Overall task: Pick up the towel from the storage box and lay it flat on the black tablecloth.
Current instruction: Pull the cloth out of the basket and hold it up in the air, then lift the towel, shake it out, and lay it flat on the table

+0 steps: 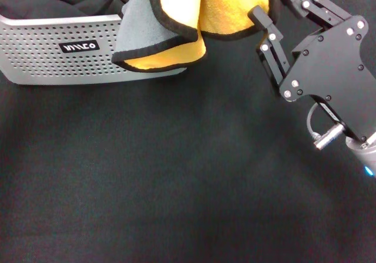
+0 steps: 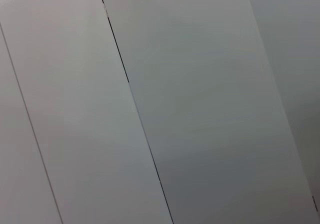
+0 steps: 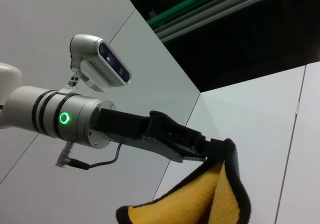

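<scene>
One towel, one storage box, one black tablecloth, two grippers.

The towel is hanging in the air above the box's right end and the tablecloth, and is not lying flat. It is fleecy, yellow-orange on one face and grey on the other, with a black hem. It is draping in folds, and a grey flap is hanging down in front of the box's corner.

The left gripper is showing only in the right wrist view, clamped tight on a hemmed corner of the towel.

The right gripper is sitting at the towel's right edge. Its fingers are spread, with the hem between them, and they are not pinching it.

The box is light grey perforated plastic with rounded corners and a small black label. It is resting on the tablecloth with dark bundled cloths sitting inside.

The tablecloth is plain and slightly textured.
</scene>
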